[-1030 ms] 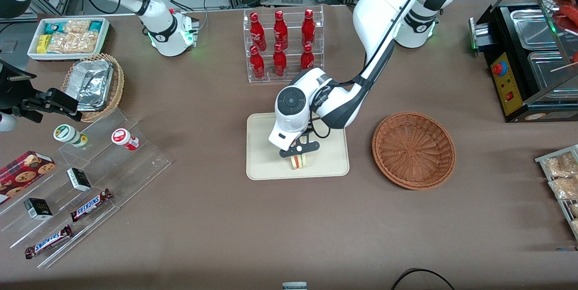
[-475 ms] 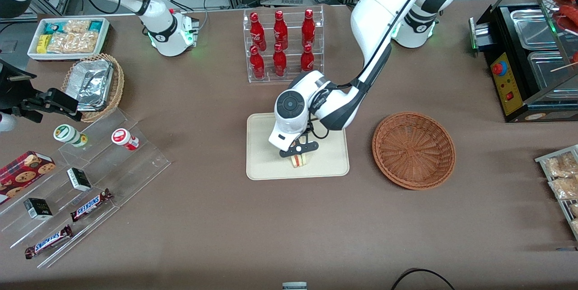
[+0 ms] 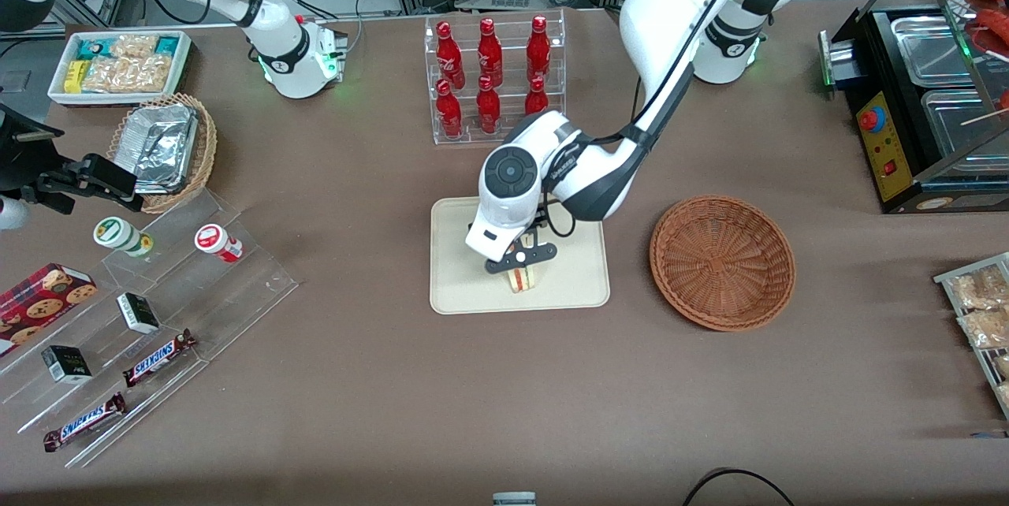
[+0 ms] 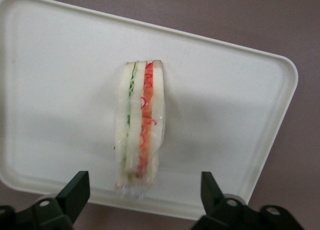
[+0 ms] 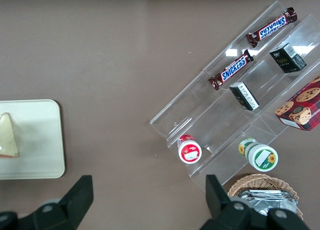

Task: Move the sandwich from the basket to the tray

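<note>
Brown cloth covers the long work table (image 3: 378, 380), where the working arm reaches down over the cream tray (image 3: 457, 285) at the centre. Its gripper (image 3: 522, 260) hangs just above the sandwich (image 3: 521, 280), fingers (image 4: 75, 190) spread wide to either side and touching nothing, holding nothing. Seen from the wrist, the sandwich (image 4: 139, 130) stands on edge on the tray (image 4: 225, 109), cut face up, showing a red filling stripe beside a thin green one between slices of white bread inside clear wrap; the two dark fingertips flank it with clear gaps on both sides. The sandwich sits near the middle of the tray. Beside the tray, toward the working arm's end of the table, the reddish-brown wicker basket (image 3: 722, 260) lies with nothing in it. Farther from the camera than the tray, a clear rack of red bottles (image 3: 493, 76) stands upright. Toward the parked arm's end, a tiered clear display (image 3: 158, 317) carries Snickers bars (image 3: 158, 358), small dark boxes and two capped cups, with a box of cookies (image 3: 43, 297) at its edge, a lighter wicker basket of foil trays (image 3: 161, 147) near it, and a white bin of snack packets (image 3: 118, 65) farther from the camera.
</note>
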Tool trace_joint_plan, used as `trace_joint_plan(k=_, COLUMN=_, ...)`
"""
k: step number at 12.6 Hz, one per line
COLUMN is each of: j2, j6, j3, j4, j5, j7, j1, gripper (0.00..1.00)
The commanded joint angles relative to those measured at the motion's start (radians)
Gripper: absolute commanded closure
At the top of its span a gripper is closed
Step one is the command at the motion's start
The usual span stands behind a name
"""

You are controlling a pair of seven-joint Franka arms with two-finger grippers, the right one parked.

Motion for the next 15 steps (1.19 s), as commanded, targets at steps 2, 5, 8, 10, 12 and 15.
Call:
trace_joint_plan(k=2, j2=-0.111, j6=-0.117, j3=0.014, j4=-0.011, j5=-0.011, j7=-0.006, j1=0.026, gripper=0.00)
trace_joint_plan(k=5, j2=-0.171, j6=-0.215, j3=0.016, j4=-0.023, j5=0.028, j7=0.198, j1=0.067, gripper=0.00)
trace_joint_plan(k=8, j2=-0.207, j6=-0.301, j3=0.066, j4=-0.055, j5=0.061, j7=0.273, j1=0.098, gripper=0.00)
trace_joint_plan(k=10, j2=-0.259, j6=-0.309, j3=0.068, j4=-0.102, j5=0.061, j7=0.386, j1=0.167, gripper=0.00)
trace_joint_plan(k=12, j2=-0.339, j6=-0.316, j3=0.067, j4=-0.197, j5=0.056, j7=0.515, j1=0.242, gripper=0.00)
trace_joint_plan(k=15, j2=-0.442, j6=-0.319, j3=0.067, j4=-0.296, j5=0.047, j7=0.696, j1=0.355, gripper=0.00)
